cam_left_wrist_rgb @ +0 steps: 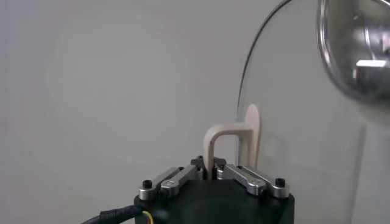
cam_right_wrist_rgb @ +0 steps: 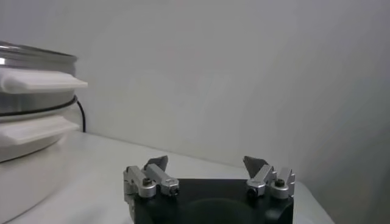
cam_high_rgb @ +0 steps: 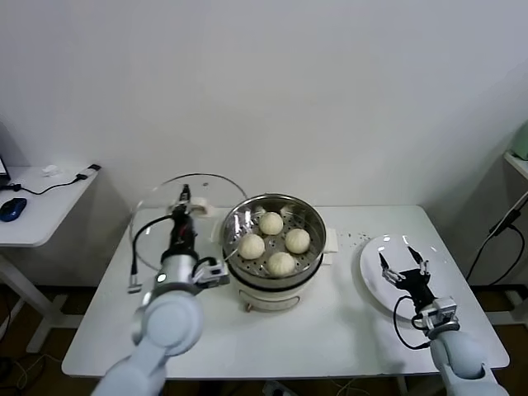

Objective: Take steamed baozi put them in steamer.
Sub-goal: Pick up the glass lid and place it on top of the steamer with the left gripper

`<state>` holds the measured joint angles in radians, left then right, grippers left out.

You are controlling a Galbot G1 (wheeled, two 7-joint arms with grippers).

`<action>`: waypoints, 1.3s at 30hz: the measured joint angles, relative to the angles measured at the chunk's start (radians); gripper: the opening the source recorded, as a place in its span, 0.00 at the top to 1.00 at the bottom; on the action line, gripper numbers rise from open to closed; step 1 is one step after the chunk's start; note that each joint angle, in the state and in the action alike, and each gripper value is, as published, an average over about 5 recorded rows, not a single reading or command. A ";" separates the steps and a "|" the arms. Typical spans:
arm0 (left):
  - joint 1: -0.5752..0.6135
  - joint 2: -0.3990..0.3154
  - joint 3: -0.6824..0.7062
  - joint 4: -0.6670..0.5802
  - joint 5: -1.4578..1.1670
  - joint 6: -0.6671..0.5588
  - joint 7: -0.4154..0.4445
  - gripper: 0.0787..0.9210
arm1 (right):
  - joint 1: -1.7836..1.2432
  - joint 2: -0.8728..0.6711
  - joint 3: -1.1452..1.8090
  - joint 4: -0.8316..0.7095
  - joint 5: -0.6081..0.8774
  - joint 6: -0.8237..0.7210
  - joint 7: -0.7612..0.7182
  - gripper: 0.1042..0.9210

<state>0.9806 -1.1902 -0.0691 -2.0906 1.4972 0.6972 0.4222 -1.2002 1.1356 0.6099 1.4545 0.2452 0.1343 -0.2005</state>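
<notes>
My left gripper (cam_high_rgb: 185, 200), left of centre in the head view, is clamped on the cream handle (cam_left_wrist_rgb: 230, 143) of the glass lid (cam_high_rgb: 169, 216), which it holds tilted up beside the steamer (cam_high_rgb: 275, 247). My right gripper (cam_high_rgb: 403, 261), at lower right, hovers with its fingers spread apart over the white plate (cam_high_rgb: 378, 276), gripping nothing. The steamer stands at mid-frame on the white table (cam_high_rgb: 330, 322), its lid off, and all four steamed baozi (cam_high_rgb: 274, 242) lie in its perforated basket, set close together in a diamond.
</notes>
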 measured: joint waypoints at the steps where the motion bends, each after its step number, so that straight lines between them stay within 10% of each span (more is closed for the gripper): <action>1: -0.020 -0.017 0.025 0.012 0.016 0.008 0.014 0.91 | 0.000 0.000 0.002 -0.002 -0.001 0.001 0.000 0.12; 19: -0.145 -0.335 0.229 0.317 0.160 0.039 -0.007 0.91 | -0.013 -0.005 0.037 -0.015 -0.005 0.015 -0.007 0.12; 39: -0.165 -0.415 0.226 0.488 0.180 0.039 -0.052 0.91 | -0.015 -0.003 0.052 -0.023 -0.011 0.022 -0.013 0.12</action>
<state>0.8153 -1.6055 0.1572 -1.6026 1.6775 0.7362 0.3697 -1.2156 1.1328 0.6620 1.4313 0.2340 0.1562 -0.2136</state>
